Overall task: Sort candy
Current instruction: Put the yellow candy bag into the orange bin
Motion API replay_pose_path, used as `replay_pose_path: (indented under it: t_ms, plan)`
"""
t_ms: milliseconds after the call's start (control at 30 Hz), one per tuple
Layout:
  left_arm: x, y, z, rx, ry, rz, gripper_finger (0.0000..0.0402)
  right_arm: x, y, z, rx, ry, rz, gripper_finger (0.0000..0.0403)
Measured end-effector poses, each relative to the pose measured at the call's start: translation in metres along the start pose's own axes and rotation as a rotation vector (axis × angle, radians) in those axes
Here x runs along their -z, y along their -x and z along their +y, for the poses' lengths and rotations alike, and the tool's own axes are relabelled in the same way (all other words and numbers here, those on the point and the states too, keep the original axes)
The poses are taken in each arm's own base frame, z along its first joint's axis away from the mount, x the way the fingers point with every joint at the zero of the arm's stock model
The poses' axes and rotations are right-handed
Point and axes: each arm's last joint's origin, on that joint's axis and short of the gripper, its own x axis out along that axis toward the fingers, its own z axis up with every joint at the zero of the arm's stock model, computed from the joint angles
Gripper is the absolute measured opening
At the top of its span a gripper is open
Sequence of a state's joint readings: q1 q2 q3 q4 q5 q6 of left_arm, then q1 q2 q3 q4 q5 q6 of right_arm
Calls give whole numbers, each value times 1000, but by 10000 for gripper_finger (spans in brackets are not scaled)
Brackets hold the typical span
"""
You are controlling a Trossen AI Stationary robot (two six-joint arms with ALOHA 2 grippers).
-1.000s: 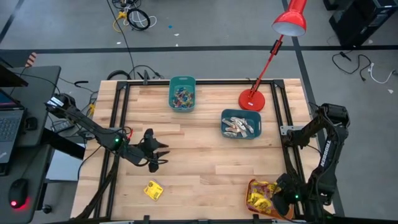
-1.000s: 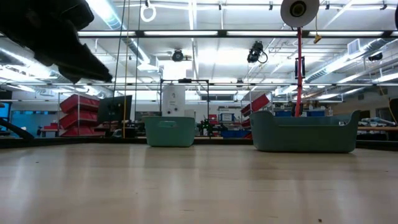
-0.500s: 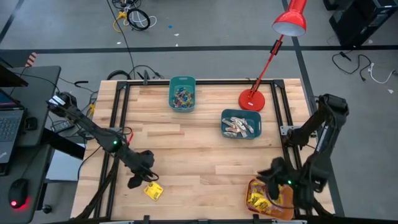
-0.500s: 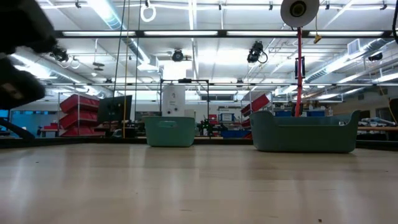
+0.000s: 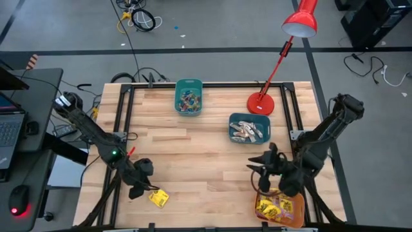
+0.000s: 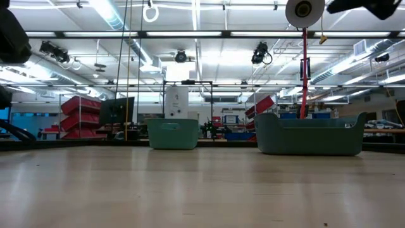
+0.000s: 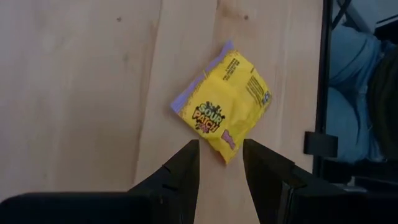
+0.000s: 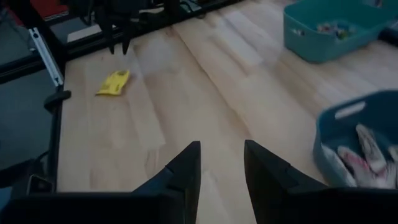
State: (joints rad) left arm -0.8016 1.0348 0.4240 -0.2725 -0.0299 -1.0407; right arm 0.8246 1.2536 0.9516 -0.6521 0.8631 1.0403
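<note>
Left wrist view: left gripper (image 7: 221, 163) hangs fingers spread over the yellow candy packet (image 7: 222, 109); right gripper (image 5: 262, 169) hovers empty, spread.

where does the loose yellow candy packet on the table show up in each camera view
High view: yellow packet at the table's near-left corner, beside the left pincer.
Low view: not in it.
Left wrist view: packet mid-picture, just beyond the open fingers.
Right wrist view: packet far off, below the left arm's pincer.
Shared landmark: the left pincer next to the packet.
</note>
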Motion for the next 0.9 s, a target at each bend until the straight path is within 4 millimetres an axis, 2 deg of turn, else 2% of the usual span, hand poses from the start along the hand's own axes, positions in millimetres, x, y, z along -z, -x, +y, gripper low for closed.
replay_pose_path:
  t_ms: [167, 433, 567, 700, 900]
  plan:
    - [7, 0, -2, 1, 63, 33, 126, -7, -13, 6, -39, 24, -2, 108]
    - [15, -4, -4, -34, 95, 30, 126, -4, -25, 12, -50, 44, 26, 107]
    - [15, -10, -6, -38, 88, 11, 126, -3, -26, 13, -50, 42, 29, 107]
    - [15, -19, -13, 6, -13, -5, 126, -4, -26, 14, -58, 43, 23, 107]
    - [22, -35, -11, -40, 12, 53, 126, -5, -26, 14, -62, 42, 20, 107]
